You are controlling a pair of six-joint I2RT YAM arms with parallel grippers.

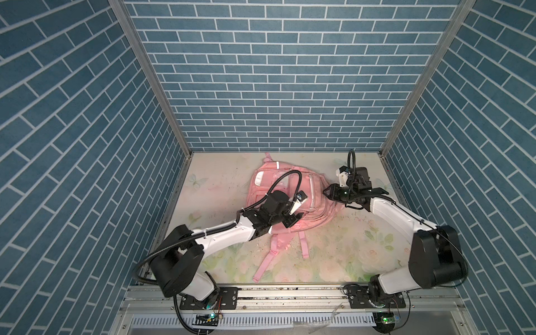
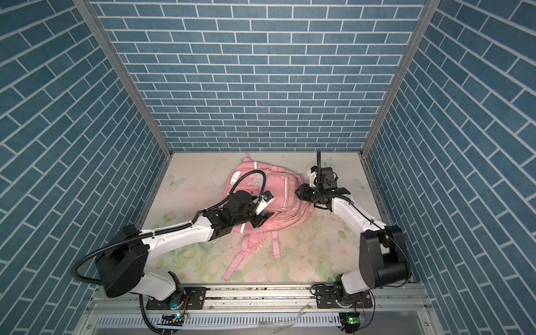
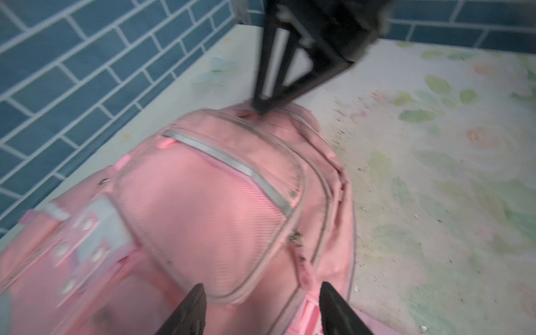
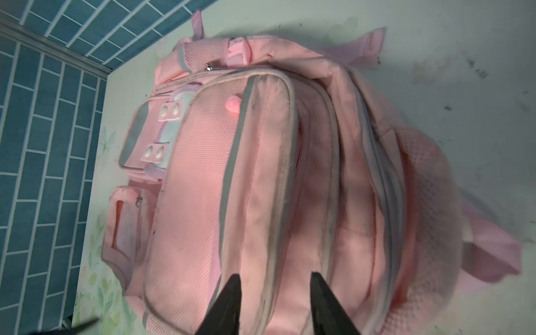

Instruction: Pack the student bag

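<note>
Two grippers at one large soft pink fabric student bag (image 1: 314, 200), lying front-up on the floral-print bench (image 1: 333, 255) toward the back wall, left gripper (image 3: 262, 285) fingers wide apart, empty, above its pockets, right gripper (image 4: 275, 275) fingers partly apart at its right side, perhaps touching fabric.

**Counts.** 1 student bag (image 1: 317, 207) is shown on 1 floral table (image 1: 333, 261). 2 straps (image 1: 304, 246) are counted at the bag's near side. 2 arms are placed beside the bag: left arm (image 1: 226, 236) and right arm (image 1: 391, 211). 3 tiled walls (image 1: 275, 87) are set around the bag.
</note>
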